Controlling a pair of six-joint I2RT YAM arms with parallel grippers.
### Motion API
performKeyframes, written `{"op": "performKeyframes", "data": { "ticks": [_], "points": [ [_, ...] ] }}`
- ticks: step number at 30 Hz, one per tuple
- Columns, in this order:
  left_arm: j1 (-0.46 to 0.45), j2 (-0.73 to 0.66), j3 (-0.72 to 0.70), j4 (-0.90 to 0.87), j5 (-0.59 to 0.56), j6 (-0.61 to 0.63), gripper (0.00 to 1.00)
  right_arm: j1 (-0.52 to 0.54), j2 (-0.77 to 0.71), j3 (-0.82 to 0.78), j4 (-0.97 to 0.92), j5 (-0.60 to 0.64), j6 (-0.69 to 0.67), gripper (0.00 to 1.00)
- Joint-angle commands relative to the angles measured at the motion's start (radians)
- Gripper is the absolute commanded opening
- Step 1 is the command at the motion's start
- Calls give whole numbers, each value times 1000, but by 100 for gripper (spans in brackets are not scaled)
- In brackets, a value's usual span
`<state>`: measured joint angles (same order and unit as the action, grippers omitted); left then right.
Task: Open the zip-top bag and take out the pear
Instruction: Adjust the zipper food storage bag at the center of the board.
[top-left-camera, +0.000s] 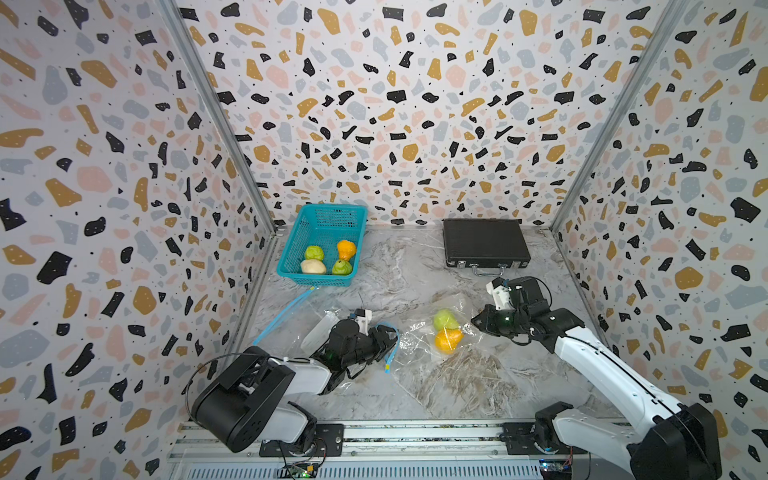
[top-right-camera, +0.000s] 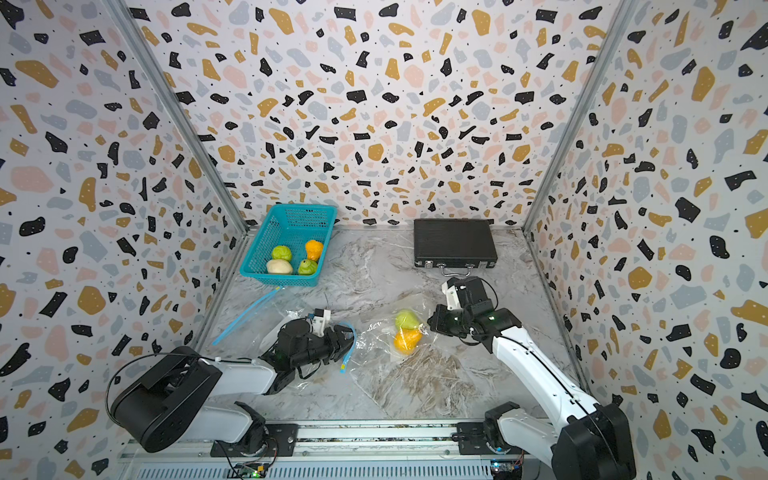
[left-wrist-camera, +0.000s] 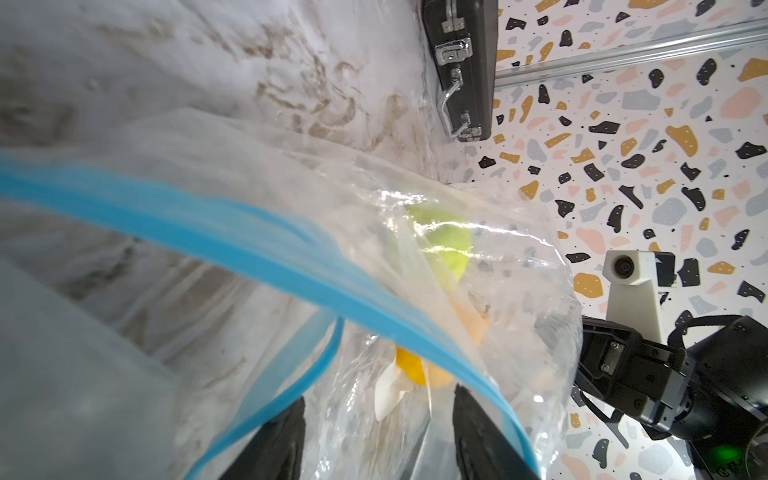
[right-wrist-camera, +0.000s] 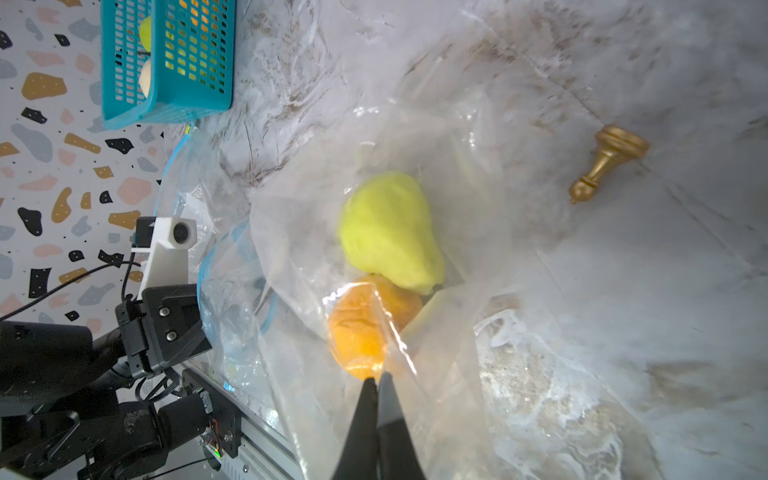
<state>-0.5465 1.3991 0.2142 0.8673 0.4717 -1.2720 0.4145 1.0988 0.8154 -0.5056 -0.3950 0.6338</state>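
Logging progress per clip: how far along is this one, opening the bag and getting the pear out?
Done: the clear zip-top bag looks open, its blue zip strip parted. In hand: the right gripper pinches the bag's film beside the orange fruit; the left gripper, fingers apart, sits at the mouth. Left: the green pear lies inside, ungrasped.
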Motion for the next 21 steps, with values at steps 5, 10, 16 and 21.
{"op": "performKeyframes", "data": {
  "ticks": [5, 10, 16, 21],
  "points": [
    [-6, -9, -43, 129, 15, -31, 61, 27, -64, 91, -97, 56, 13, 0],
    [-6, -18, -54, 142, 19, -32, 63, 28, -78, 135, -117, 38, 14, 0],
    [-7, -32, -64, 165, 6, -39, 65, 76, -85, 182, -114, 16, 36, 0],
    [-12, -19, -44, 147, 13, -32, 65, 76, -65, 139, -86, 15, 35, 0]
  ]
}}
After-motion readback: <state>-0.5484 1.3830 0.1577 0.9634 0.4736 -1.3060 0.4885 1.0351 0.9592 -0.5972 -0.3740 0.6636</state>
